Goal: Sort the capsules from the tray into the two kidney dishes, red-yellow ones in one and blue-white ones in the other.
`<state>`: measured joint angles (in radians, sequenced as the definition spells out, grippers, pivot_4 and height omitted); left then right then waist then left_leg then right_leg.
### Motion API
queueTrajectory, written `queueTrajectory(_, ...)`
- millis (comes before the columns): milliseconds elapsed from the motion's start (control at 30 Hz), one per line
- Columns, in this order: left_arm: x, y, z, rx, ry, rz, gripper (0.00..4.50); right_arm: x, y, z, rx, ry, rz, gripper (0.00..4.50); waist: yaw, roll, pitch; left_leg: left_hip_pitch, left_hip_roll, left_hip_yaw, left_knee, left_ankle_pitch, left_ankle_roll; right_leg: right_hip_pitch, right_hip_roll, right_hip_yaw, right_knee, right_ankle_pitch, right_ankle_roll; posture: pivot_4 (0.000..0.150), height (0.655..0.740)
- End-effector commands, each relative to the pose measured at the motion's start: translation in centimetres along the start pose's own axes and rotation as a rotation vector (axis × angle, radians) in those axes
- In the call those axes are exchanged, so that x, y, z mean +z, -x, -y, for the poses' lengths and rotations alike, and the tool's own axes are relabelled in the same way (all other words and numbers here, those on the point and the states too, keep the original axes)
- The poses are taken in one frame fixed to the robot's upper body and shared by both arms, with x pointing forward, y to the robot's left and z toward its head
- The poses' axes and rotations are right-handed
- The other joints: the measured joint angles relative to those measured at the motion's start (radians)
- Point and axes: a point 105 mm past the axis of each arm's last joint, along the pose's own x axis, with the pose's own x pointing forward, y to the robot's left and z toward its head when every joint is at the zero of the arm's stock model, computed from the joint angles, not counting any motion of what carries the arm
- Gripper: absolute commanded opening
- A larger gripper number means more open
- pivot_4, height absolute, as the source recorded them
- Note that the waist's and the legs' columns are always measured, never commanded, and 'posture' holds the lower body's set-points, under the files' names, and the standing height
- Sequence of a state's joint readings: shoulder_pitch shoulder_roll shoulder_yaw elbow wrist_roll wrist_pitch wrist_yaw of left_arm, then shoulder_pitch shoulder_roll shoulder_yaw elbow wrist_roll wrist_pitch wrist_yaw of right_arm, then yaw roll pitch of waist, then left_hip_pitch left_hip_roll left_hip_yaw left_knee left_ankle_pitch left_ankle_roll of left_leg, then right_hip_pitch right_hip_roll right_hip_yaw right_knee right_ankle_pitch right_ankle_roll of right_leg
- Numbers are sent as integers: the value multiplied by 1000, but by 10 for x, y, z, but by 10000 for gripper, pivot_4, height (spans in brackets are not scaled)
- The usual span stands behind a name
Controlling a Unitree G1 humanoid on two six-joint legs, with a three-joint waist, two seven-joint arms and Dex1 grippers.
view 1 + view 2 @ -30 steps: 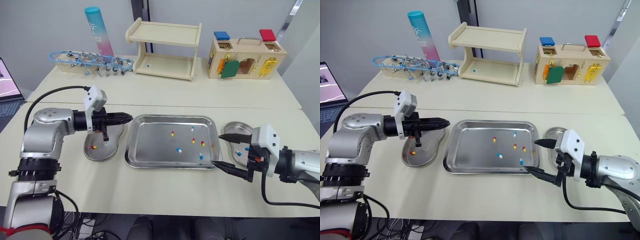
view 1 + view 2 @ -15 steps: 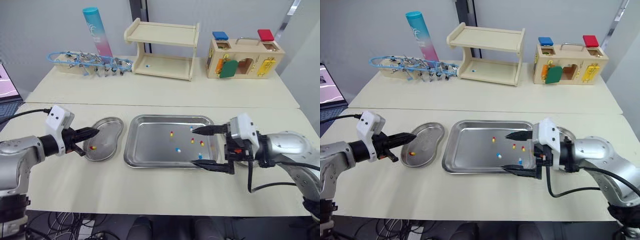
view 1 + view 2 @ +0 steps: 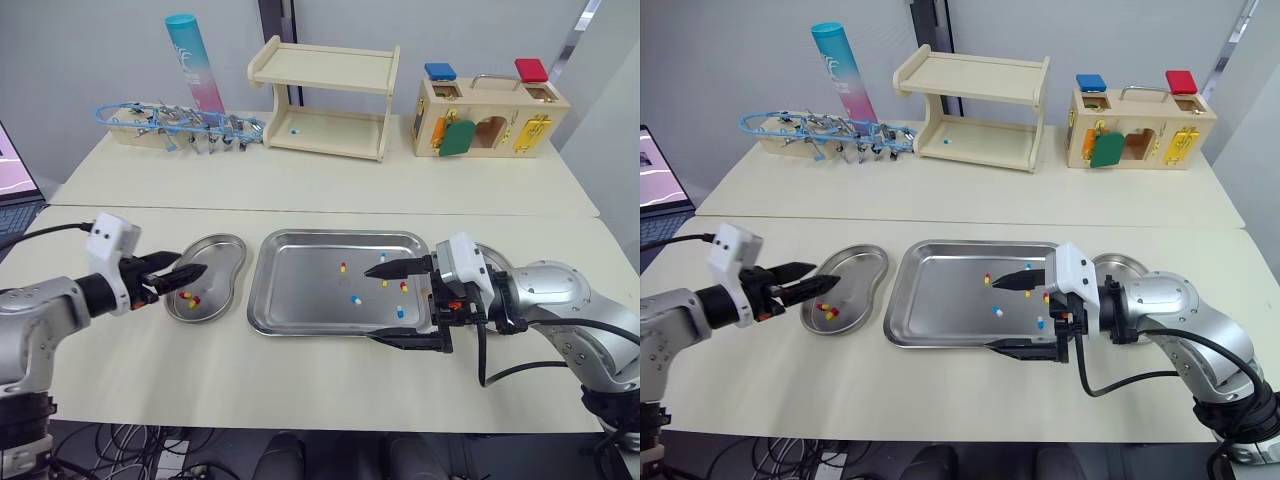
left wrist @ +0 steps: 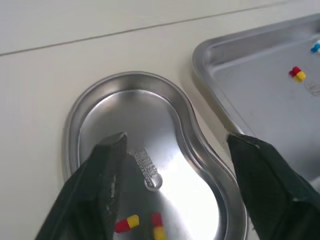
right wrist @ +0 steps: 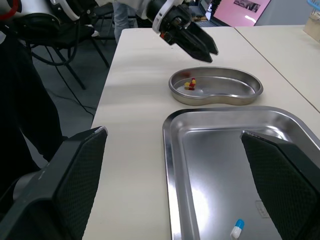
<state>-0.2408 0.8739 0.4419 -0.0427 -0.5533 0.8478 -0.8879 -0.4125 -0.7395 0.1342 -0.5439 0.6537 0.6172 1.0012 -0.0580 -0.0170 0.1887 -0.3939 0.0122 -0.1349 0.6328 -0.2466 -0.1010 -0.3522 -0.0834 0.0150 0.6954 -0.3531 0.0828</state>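
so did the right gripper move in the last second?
Yes. The right gripper moved to the robot's left, from the right rim of the tray to well over it.

Pale cream desk (image 3: 300, 390) of 2 tops, butted along a seam running side to side. Beyond the far edge, plain grey wall (image 3: 80, 60) cut by a dark vertical strip (image 3: 272, 20). Along the far edge: light wooden 2-tier shelf (image 3: 325, 65) at the middle, wooden latch box with blue and red knobs (image 3: 490, 120) toward the far right corner, teal-and-pink upright tube (image 3: 195, 65) and blue wire rack (image 3: 180, 122) toward the far left corner. Open laptop with pink screen (image 3: 15, 175) just past the left edge. Dark floor (image 3: 330, 465) below the near edge.
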Motion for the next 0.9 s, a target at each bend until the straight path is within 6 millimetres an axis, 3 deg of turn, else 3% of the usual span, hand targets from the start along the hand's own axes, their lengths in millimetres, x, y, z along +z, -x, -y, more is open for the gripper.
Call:
queueTrajectory(33,30,20,-2,-14,31,95,44764,9,-1,-4,1,51,26,45000,0,0,0,0,0,0,0,0,0,0,0,0,0,0,0,1500,7400)
queueTrajectory(300,40,53,-21,72,-19,79,44764,6,-1,-6,-18,44,33,45000,0,0,0,1,0,1,-1,0,0,0,0,0,0,0,0,1500,7400)
queueTrajectory(467,32,68,-30,146,-62,68,44764,3,5,-4,-42,40,15,45000,-1,0,0,0,0,1,-2,0,0,-1,0,1,0,0,0,1500,7400)
queueTrajectory(667,14,87,-43,254,-122,37,44764,-6,40,8,-150,38,-88,45000,3,0,0,0,0,1,-2,0,0,-1,0,1,-1,0,0,1500,7400)
queueTrajectory(900,-23,114,-68,414,-148,10,44764,-37,121,27,-387,40,-350,45000,10,0,0,0,0,2,-3,0,0,-1,0,1,-2,0,0,1500,7400)
